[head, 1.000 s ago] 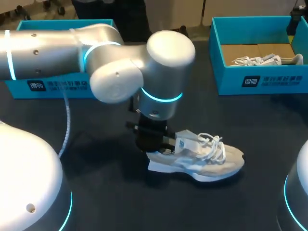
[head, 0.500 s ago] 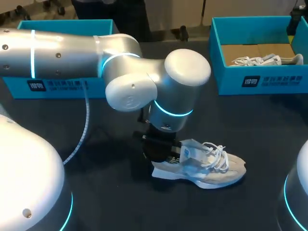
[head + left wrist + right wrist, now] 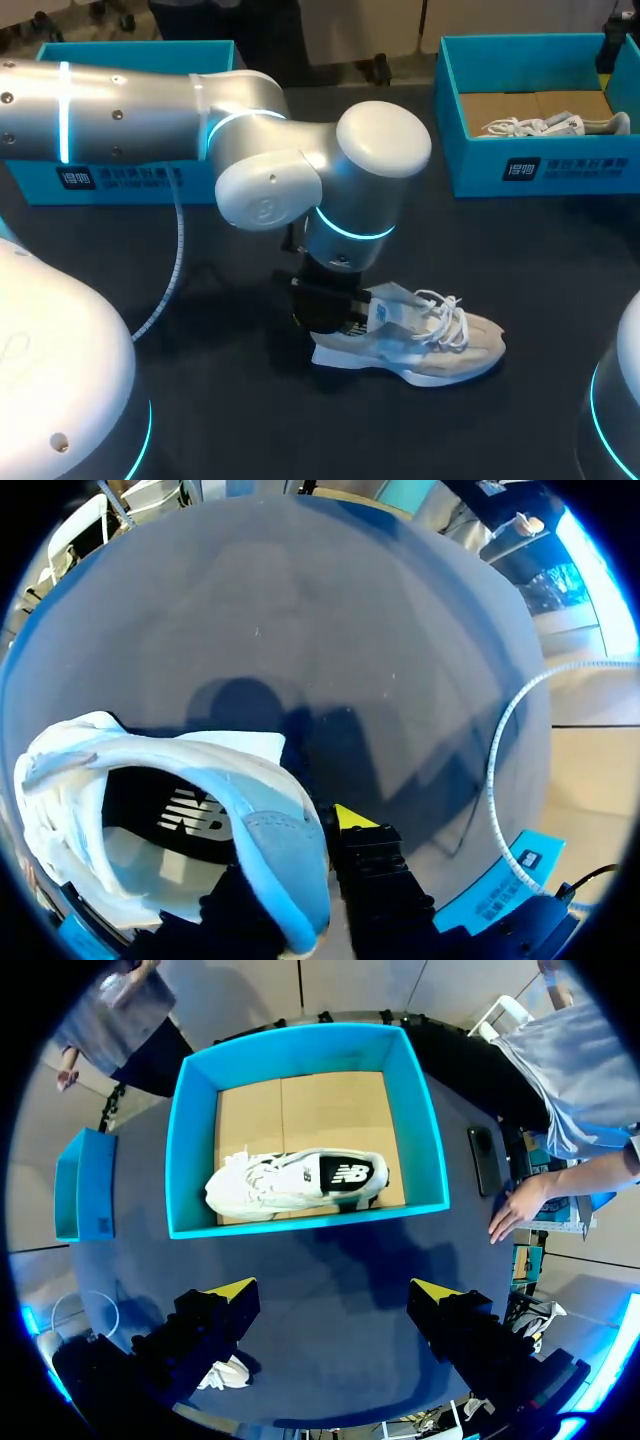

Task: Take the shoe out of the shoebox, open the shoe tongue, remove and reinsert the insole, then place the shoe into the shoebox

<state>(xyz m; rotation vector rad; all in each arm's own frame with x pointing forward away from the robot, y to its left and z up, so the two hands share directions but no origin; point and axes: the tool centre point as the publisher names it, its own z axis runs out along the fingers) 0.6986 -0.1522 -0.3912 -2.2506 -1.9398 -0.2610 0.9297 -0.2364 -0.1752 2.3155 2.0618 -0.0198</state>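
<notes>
Left hand point(image 3: 305, 880) pinching the heel collar of a white sneaker point(image 3: 420, 340), one finger inside and one outside. The white sneaker sits mid-desk on the dark desk point(image 3: 220, 410), toe toward three o'clock. Right hand point(image 3: 333, 1305) spread wide above the teal shoebox point(image 3: 300, 1222), at two o'clock from the white sneaker, which holds a second sneaker point(image 3: 290, 1182).

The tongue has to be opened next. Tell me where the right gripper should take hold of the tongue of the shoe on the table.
I'd pinch the tongue by its free top edge, which stands up clear above the laces. Come down from above on the toe side: the shoe sits upright on its sole, and the left gripper, shut on the heel, blocks that end.
</notes>
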